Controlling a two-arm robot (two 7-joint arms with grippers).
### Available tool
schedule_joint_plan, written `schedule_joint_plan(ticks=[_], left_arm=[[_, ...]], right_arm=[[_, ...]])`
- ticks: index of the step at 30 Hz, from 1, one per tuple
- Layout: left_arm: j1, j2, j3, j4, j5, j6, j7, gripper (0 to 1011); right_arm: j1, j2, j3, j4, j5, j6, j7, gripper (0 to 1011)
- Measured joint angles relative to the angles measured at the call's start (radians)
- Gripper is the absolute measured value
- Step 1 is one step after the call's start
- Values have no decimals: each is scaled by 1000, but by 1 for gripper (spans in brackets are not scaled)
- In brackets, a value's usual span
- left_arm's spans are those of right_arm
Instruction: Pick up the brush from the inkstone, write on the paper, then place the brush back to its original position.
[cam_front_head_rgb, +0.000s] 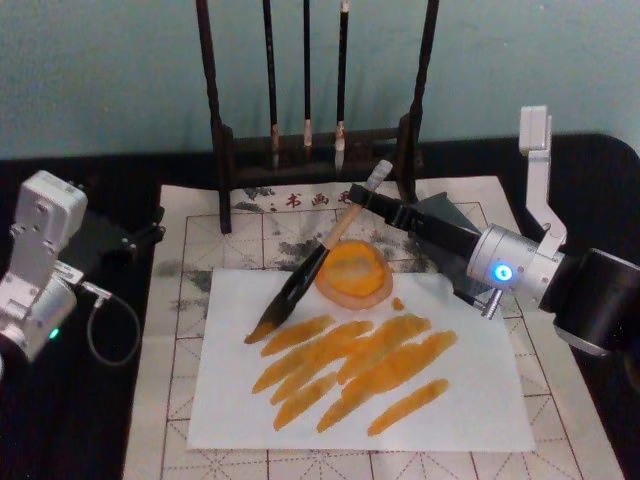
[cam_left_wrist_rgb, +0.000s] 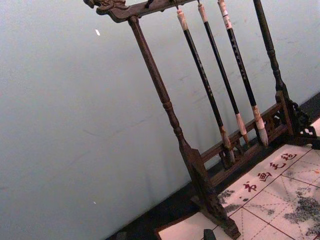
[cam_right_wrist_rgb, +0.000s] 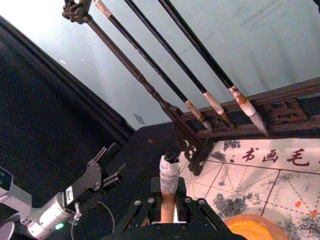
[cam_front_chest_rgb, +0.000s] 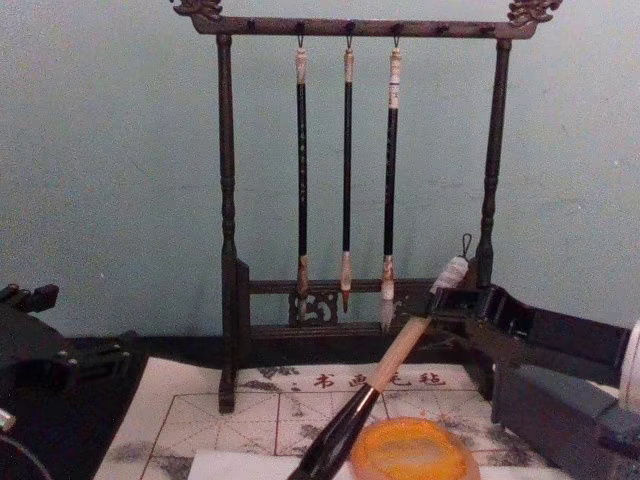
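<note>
Paper (cam_front_head_rgb: 460, 420) nearest the robot is seen crossed by orange strokes (cam_front_head_rgb: 360, 365), so the writing is judged largely done. Just beyond, the brush (cam_front_head_rgb: 325, 250) is held slanted, bristles lowered to the sheet beside the inkstone (cam_front_head_rgb: 355, 270), probably so that the tip can drag. Its upper handle is clamped between the right gripper's (cam_front_head_rgb: 372, 198) closed jaws, with the cap protruding behind. The left gripper (cam_front_head_rgb: 150, 232) is parked at the left. Farthest off stands the rack (cam_front_head_rgb: 310, 150).

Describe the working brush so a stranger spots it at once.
Find the dark wooden rack at the back, then the orange-streaked white paper before it. The brush slants beside the orange inkstone at the paper's far edge, in the right gripper; unlike the rack's three thin black brushes, it is thick and tan-handled.
</note>
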Motion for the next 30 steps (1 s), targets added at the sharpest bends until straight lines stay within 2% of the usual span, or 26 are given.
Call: schedule_joint_plan(ticks=[30], left_arm=[[0, 0, 0, 0, 0, 0, 0, 1001]], right_arm=[[-18, 18, 26, -18, -6, -11, -33, 185]])
